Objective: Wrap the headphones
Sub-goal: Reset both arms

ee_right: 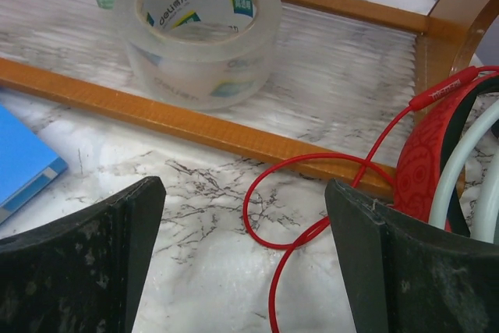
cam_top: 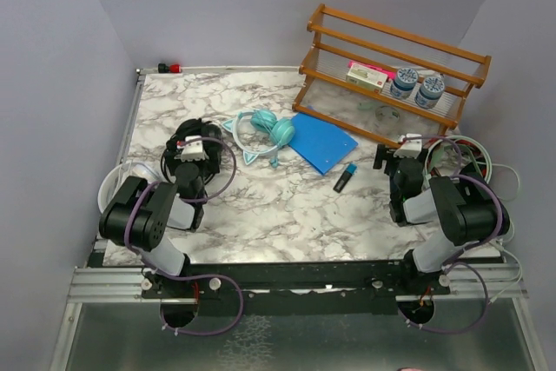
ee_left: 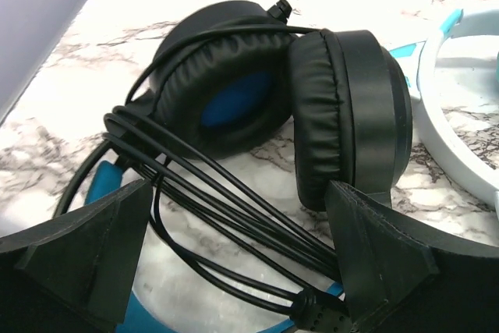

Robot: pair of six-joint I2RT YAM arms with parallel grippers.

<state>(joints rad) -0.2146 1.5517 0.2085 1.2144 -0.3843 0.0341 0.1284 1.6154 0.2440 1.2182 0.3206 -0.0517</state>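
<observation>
**Both claws spread wide, most of the wrapping left to do**

The left claw (ee_left: 238,193) stands spread as wide as it goes and holds nothing. Its two fingers straddle the black headphones (ee_left: 312,107), the pair with blue inside the cups. That set lies on the marble table (cam_top: 287,206) at centre left of the overhead view, cups folded together. Its thin black cable (ee_left: 226,204) runs in several slack loops past the cups and between the fingers. I judge it gathered but not secured.

The teal cat-ear headphones (cam_top: 261,132) sit just right of the black pair, in the upper middle. Their cable is too small to make out.

The right claw (ee_right: 245,185) is just as wide open and empty, low over the table at the right side. It faces a wooden rack (ee_right: 195,126) that carries a roll of clear tape (ee_right: 195,76). At the right edge of its view lies a red headband (ee_right: 421,161) with paler bands beside it. A red cable (ee_right: 246,208) trails loose across the marble, so that one looks plainly unwrapped.
</observation>
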